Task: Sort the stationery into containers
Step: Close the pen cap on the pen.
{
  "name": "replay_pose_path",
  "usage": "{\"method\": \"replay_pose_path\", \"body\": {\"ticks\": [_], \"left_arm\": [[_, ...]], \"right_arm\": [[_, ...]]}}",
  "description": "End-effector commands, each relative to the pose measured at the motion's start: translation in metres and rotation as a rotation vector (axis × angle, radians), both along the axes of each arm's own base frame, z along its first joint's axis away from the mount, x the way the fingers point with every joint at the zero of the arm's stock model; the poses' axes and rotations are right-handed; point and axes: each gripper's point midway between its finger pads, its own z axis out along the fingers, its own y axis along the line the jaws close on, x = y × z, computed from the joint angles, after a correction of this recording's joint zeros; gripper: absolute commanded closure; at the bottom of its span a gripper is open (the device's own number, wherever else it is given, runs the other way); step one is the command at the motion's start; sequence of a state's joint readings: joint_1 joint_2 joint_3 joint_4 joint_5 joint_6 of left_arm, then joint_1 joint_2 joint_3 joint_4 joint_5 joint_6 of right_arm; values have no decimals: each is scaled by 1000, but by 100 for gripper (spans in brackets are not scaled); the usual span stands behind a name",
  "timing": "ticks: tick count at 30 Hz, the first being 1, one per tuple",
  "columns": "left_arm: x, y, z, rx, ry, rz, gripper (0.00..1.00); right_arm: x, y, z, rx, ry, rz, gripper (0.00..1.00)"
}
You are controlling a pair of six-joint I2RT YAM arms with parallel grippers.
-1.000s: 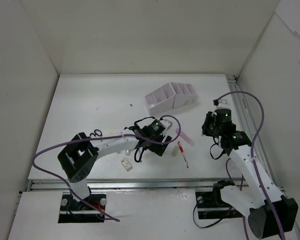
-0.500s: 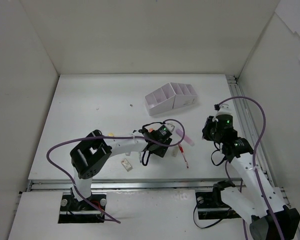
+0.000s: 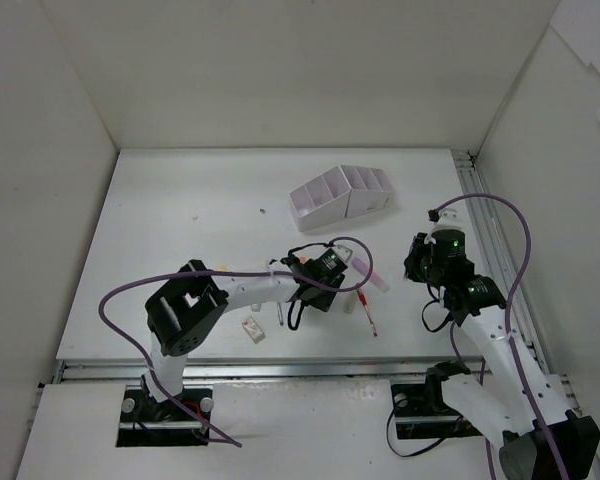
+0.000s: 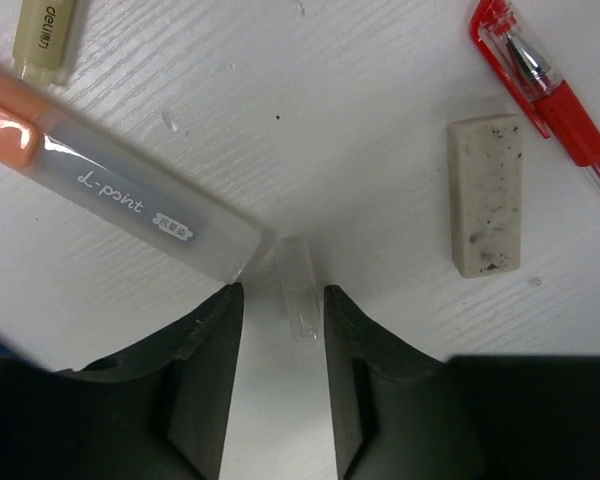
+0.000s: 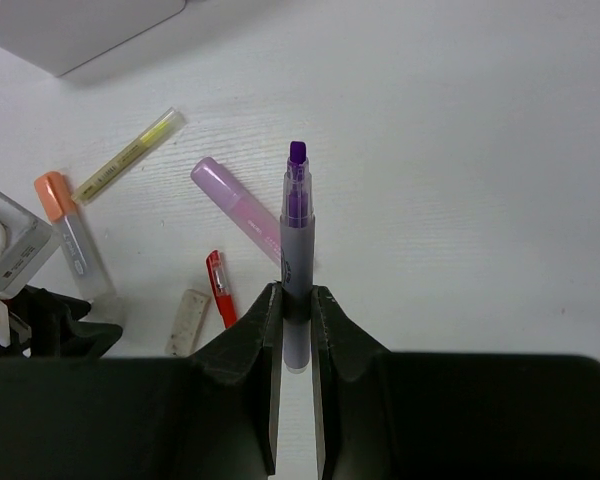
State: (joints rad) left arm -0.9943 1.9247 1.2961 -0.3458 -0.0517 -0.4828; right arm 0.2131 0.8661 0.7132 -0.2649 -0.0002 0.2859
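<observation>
The left gripper is closing astride a clear cap toward the table near edge; it should get centred before any squeeze. A purple highlighter is clamped in the right gripper.

"L-point" — orange marker; "deli" — yellow highlighter
</observation>
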Motion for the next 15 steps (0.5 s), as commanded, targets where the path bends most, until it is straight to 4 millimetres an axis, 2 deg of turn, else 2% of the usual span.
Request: {"method": "replay_pose_path", "body": {"ticks": [1, 4, 10, 13, 14, 15], "left_arm": [[4, -14, 11, -33, -23, -22, 66], [3, -13, 10, -26, -20, -30, 76], [-11, 11, 16, -5, -15, -43, 99], [-12, 27, 27, -21, -30, -30, 100], [-13, 27, 40, -50, -45, -32, 100], [-11, 36, 42, -60, -38, -23, 100]], "right_arm": [[11, 3, 13, 8, -63, 2, 100], [11, 4, 16, 8, -71, 9, 100], [11, 15, 25, 33, -103, 72, 100], [18, 17, 38, 27, -154, 85, 100], [21, 21, 47, 29, -181, 102, 100], [26, 31, 58, 41, -229, 142, 100]]}}
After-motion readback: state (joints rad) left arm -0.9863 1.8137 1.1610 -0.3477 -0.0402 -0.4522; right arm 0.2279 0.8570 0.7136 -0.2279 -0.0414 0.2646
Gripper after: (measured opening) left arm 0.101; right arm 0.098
